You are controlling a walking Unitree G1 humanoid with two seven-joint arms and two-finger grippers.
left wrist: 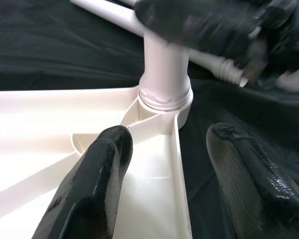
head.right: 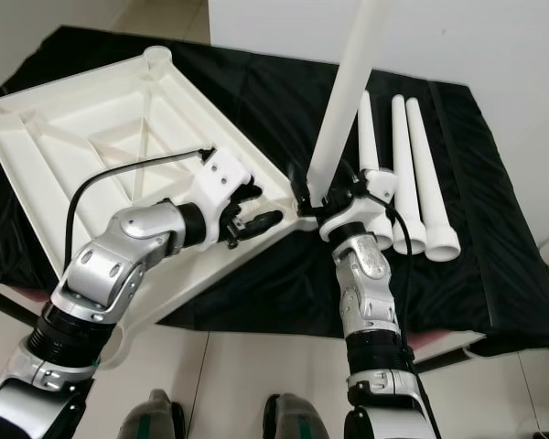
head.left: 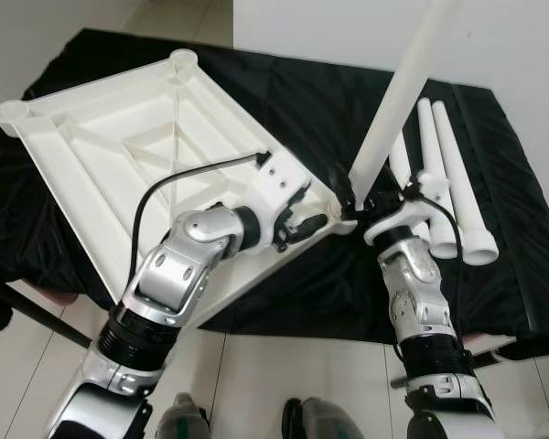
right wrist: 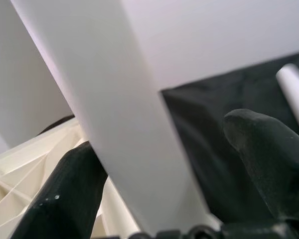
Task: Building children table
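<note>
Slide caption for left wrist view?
Open left gripper straddles tabletop rim beside leg seated in corner socket.

Black cloth (head.left: 348, 274) lies free between tabletop (head.left: 119, 137) and three loose legs (head.left: 448, 174).

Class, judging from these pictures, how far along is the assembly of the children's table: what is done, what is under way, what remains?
Done: the tabletop lies upside down on the black cloth.
In hand: one leg stands in the right corner socket, with the right gripper around its base and the left gripper open at that corner.
Left: three legs lie on the cloth; the other corner sockets look empty.
</note>
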